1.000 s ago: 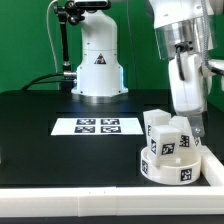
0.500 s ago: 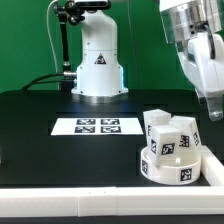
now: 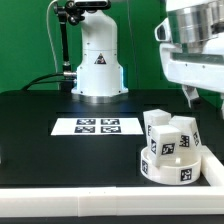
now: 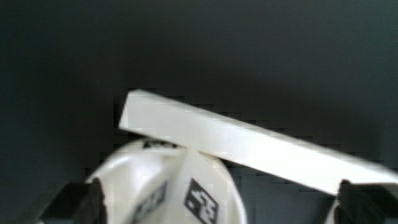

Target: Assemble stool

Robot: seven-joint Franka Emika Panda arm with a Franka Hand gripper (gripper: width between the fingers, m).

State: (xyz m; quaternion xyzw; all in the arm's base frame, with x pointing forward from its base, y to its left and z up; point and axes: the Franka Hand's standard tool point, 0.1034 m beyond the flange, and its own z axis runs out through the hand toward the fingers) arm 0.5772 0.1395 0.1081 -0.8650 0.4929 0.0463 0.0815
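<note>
The stool's round seat disc [image 3: 168,166] sits at the front of the exterior view's right, with tags on its rim. Chunky white leg blocks [image 3: 172,132] are stacked on top of it, tags showing. My gripper [image 3: 203,98] hangs well above and behind them, apart from every part, with its jaws spread and nothing between them. In the wrist view a tagged white stool part [image 4: 164,185] lies far below between my dark fingertips [image 4: 71,200].
The marker board [image 3: 98,126] lies flat mid-table. The arm's white base [image 3: 97,62] stands at the back. A long white edge rail [image 3: 208,160] runs along the front right beside the stool parts and crosses the wrist view [image 4: 249,135].
My gripper has risen from just beside the leg blocks to well above them, and the hand has swung round. The stool parts have not moved.
</note>
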